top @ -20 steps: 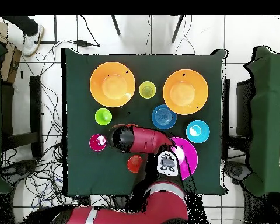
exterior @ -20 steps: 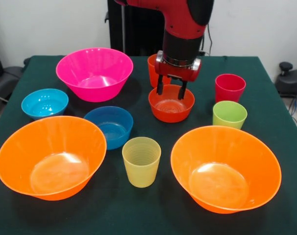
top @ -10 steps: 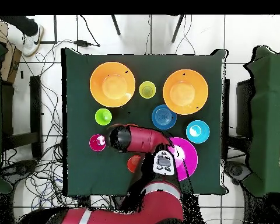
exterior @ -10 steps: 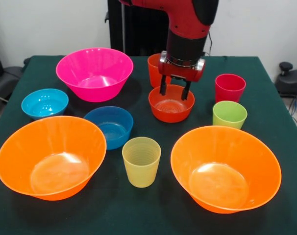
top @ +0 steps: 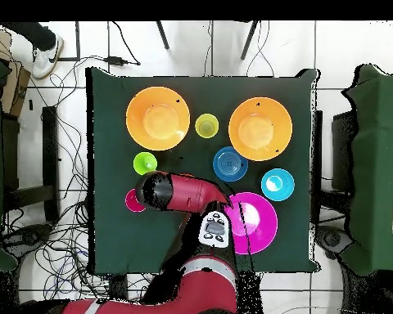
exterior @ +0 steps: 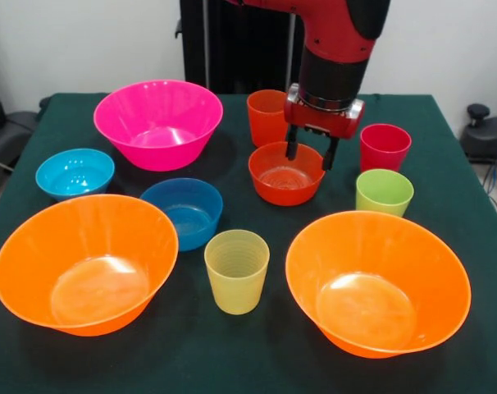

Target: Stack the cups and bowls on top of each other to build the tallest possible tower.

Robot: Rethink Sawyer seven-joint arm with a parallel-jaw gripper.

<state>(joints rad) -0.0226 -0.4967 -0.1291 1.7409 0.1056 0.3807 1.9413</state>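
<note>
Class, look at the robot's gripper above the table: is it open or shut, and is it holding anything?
Open and empty: the gripper has its two fingers apart, hanging over the red-orange bowl's right rim.

Ten see-through plastic pieces, all upright and none stacked: two big orange bowls [exterior: 84, 263] [exterior: 377, 281] in front with a ribbed yellow cup [exterior: 236, 270] between them. Behind, a light blue bowl [exterior: 75, 172], a darker blue bowl [exterior: 183, 212], a big pink bowl [exterior: 158, 123] and a small red-orange bowl [exterior: 284, 173]. At the back an orange cup [exterior: 266, 116]; on the right a red cup [exterior: 385, 146] and a green cup [exterior: 384, 191].

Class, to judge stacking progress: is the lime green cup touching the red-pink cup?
Apart: overhead view shows dark cloth between lime green cup and red-pink cup.
</note>
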